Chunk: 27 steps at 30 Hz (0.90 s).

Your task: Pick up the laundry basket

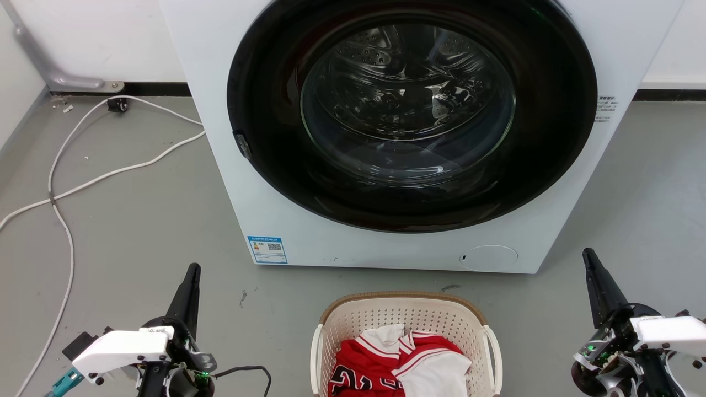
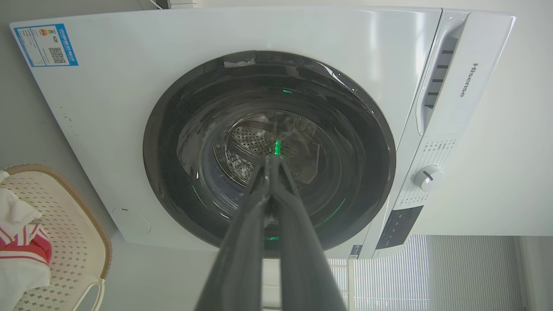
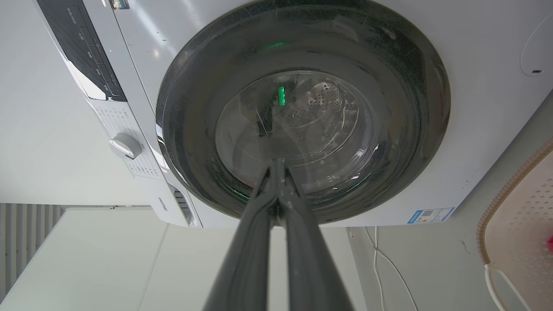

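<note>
Laundry basket (image 1: 408, 317) before washing machine (image 1: 220, 165): probably light, stiff (few clothes (image 1: 386, 366) inside); lift by loop handles (image 1: 316, 353); left gripper (image 1: 193, 273), right gripper (image 1: 589, 258) fingers pressed together, empty.

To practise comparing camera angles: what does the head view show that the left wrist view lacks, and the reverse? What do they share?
Head view's extras: the white cable on the floor and the right gripper. Left wrist view's extras: the control dial and window blinds. Shared: the washing machine, the laundry basket holding red-and-white clothes, and the shut left gripper.
</note>
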Motion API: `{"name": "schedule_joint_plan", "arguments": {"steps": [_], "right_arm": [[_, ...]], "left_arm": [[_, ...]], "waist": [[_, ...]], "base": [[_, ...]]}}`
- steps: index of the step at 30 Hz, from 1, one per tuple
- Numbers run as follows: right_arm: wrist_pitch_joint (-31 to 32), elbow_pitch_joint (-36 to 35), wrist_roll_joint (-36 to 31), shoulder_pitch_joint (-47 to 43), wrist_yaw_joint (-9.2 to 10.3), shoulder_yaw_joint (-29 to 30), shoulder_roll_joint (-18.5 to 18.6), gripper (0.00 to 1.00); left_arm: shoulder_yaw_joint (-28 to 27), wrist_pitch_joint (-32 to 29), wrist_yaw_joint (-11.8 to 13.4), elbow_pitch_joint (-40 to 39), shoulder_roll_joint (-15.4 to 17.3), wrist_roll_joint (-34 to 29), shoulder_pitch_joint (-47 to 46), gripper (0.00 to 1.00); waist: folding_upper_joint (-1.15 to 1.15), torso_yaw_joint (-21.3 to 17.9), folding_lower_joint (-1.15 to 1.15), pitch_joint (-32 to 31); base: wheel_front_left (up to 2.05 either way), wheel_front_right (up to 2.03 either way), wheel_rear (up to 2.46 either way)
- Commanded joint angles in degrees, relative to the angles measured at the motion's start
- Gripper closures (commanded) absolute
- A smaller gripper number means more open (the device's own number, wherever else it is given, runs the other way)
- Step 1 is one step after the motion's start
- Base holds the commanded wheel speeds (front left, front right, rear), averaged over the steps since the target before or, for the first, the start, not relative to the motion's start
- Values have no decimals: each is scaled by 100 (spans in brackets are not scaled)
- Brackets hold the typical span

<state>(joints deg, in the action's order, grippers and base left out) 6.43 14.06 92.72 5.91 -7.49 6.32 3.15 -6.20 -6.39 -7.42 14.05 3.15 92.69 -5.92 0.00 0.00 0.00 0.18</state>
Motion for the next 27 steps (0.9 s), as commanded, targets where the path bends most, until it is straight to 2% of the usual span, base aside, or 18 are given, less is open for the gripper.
{"name": "schedule_joint_plan", "arguments": {"steps": [1,14,15,17,27], "right_arm": [[13,5,-34,65,0,9,-20,100],[13,6,-40,65,0,13,-22,100],[7,15,1,-9,0,4,-4,0],[-5,188,-1,-183,0,-11,-25,0],[-297,-44,-12,-246,0,-178,-24,0]], "left_arm": [[-23,-2,-21,8,-6,-10,-62,100],[-31,-10,-21,7,-9,-7,-63,100],[-3,1,1,18,-8,-17,8,0],[22,13,2,191,-41,-23,175,0],[103,303,1,13,-38,-162,234,0]], "waist": [[0,0,0,0],[0,0,0,0],[0,0,0,0],[0,0,0,0],[0,-5,0,7]], "base": [[0,0,0],[0,0,0],[0,0,0],[0,0,0],[0,0,0]]}}
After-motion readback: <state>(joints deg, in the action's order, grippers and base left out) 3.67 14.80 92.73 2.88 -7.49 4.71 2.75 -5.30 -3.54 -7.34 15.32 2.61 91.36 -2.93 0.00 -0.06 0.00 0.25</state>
